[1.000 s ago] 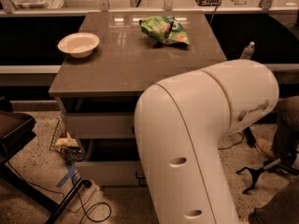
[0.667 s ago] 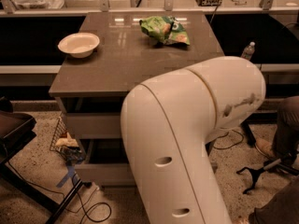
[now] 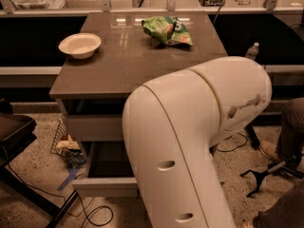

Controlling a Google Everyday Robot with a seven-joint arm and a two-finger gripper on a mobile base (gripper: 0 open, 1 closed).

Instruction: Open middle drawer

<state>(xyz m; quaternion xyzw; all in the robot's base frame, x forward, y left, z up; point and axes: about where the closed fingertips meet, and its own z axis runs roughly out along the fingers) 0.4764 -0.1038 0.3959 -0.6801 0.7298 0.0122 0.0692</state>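
Observation:
A grey-topped cabinet (image 3: 137,75) stands in front of me with pale grey drawers below its top. An upper drawer front (image 3: 95,127) sits just under the top. Below it another pale drawer front (image 3: 102,186) stands pulled out toward me, with a dark open interior (image 3: 109,160) behind it. This looks like the middle drawer, but its handle is hidden. My large white arm link (image 3: 190,146) fills the centre and covers the right half of the drawers. The gripper is hidden behind the arm.
On the cabinet top are a white bowl (image 3: 80,44) at the left and a green chip bag (image 3: 167,30) at the back. A wire basket (image 3: 66,144) and cables (image 3: 90,213) lie on the floor at the left. A chair base (image 3: 266,175) and a bottle (image 3: 252,50) are at the right.
My arm link has shifted a little to the left across the view. The open drawer has come further out toward me. The bowl and bag have not moved.

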